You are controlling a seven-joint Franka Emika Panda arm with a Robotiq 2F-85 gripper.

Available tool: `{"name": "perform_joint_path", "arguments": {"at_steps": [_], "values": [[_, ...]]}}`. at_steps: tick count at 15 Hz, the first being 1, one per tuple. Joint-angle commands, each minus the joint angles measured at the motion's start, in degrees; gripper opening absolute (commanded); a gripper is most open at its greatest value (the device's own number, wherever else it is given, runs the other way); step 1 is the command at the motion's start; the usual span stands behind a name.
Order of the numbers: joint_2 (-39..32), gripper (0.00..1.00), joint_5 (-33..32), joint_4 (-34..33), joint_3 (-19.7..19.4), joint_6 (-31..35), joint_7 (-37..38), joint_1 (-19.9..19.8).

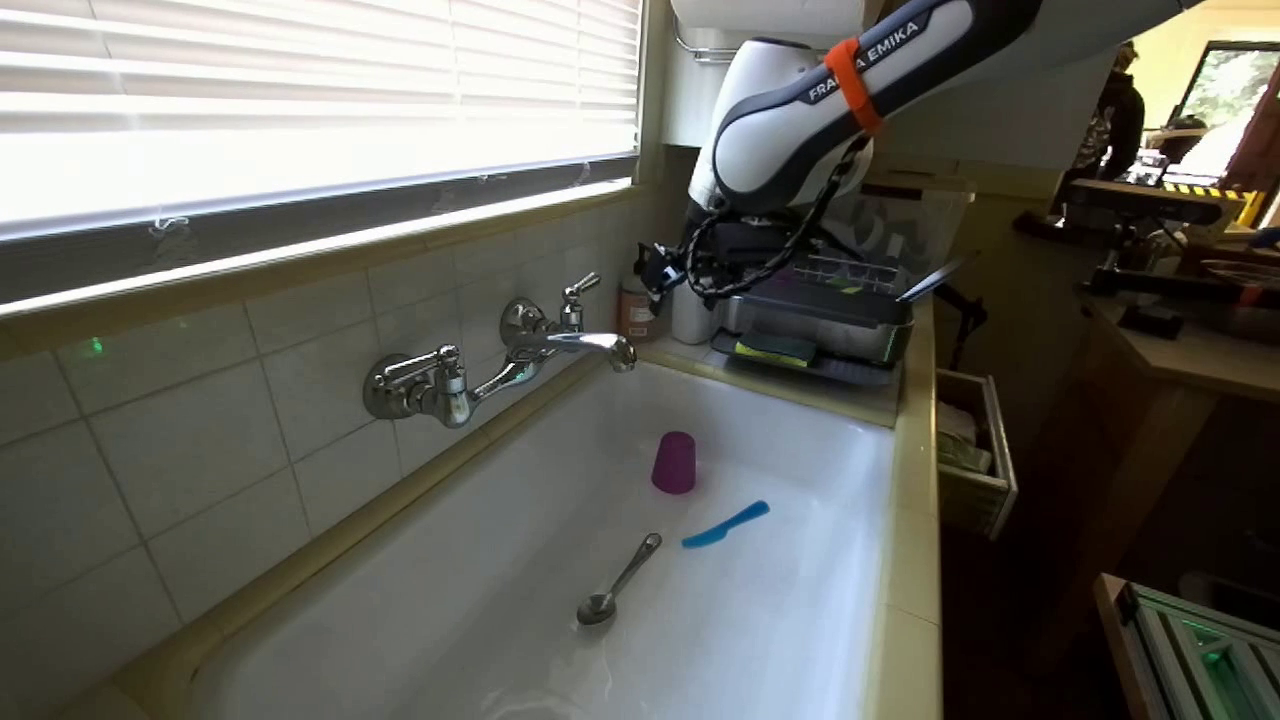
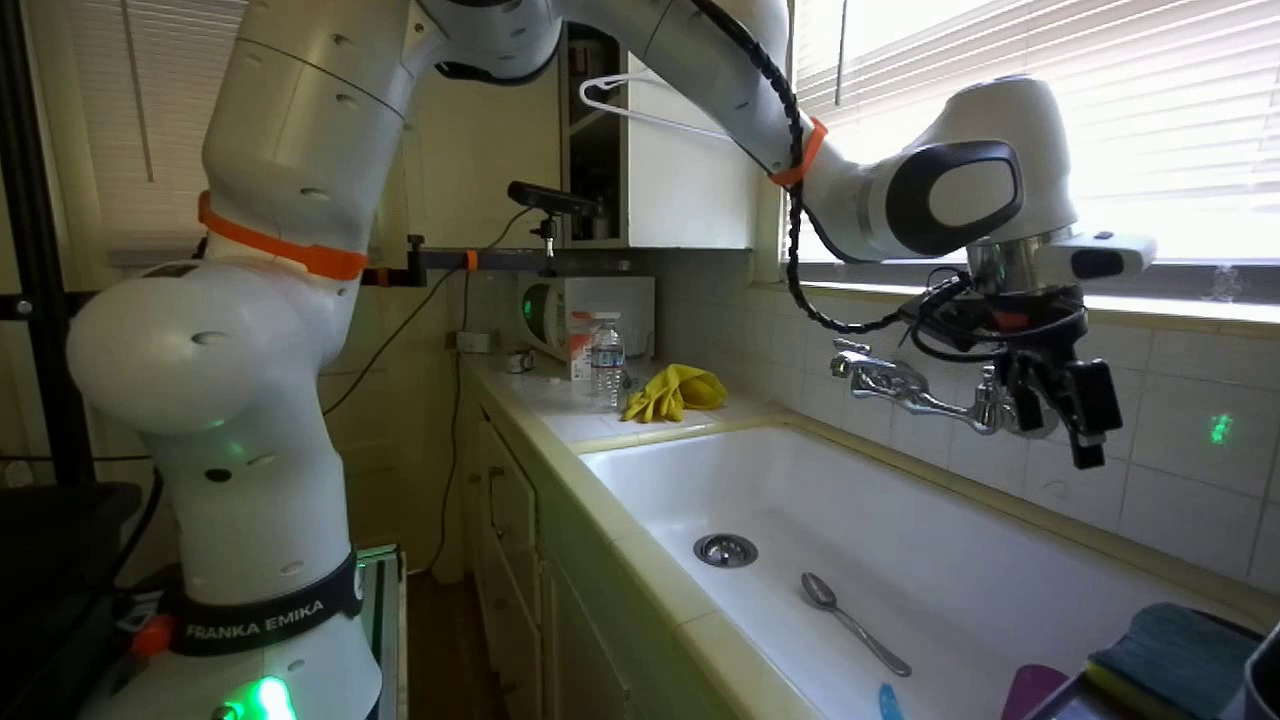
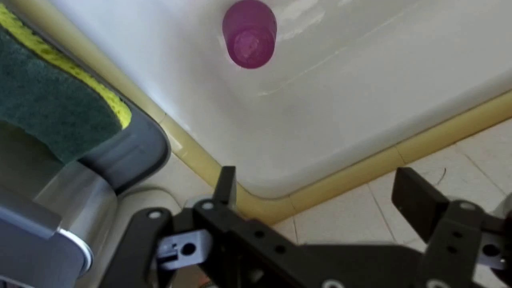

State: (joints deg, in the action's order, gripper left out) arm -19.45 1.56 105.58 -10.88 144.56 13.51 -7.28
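My gripper (image 3: pixel 316 180) is open with nothing between its fingers. In the wrist view it is over the sink's corner and the tiled ledge. It also shows in both exterior views (image 1: pixel 662 275) (image 2: pixel 1068 420), raised above the sink near the tiled wall. A purple cup (image 1: pixel 674 463) stands upside down in the white sink (image 1: pixel 480 570); it shows in the wrist view too (image 3: pixel 250 36), apart from the fingers. A blue plastic knife (image 1: pixel 726 525) and a metal spoon (image 1: pixel 620 582) lie on the sink floor. The spoon also shows in an exterior view (image 2: pixel 850 622).
A chrome faucet (image 1: pixel 590 344) juts from the wall over the sink. A dish rack (image 1: pixel 820 305) and a green-yellow sponge (image 3: pixel 60 92) stand at the sink's end, beside bottles (image 1: pixel 636 308). Yellow gloves (image 2: pixel 678 392) and a water bottle (image 2: pixel 607 362) are on the counter. A drawer (image 1: pixel 980 455) is open.
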Motion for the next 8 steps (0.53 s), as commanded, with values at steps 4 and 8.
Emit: {"name": "perform_joint_path", "arguments": {"at_steps": [4, 8], "values": [[-1.13, 1.00, -0.46, -4.93, 1.21, 3.14, -1.85, 0.31], [-2.90, 1.00, 0.36, -9.55, 2.62, 2.61, -4.66, -0.17]]}}
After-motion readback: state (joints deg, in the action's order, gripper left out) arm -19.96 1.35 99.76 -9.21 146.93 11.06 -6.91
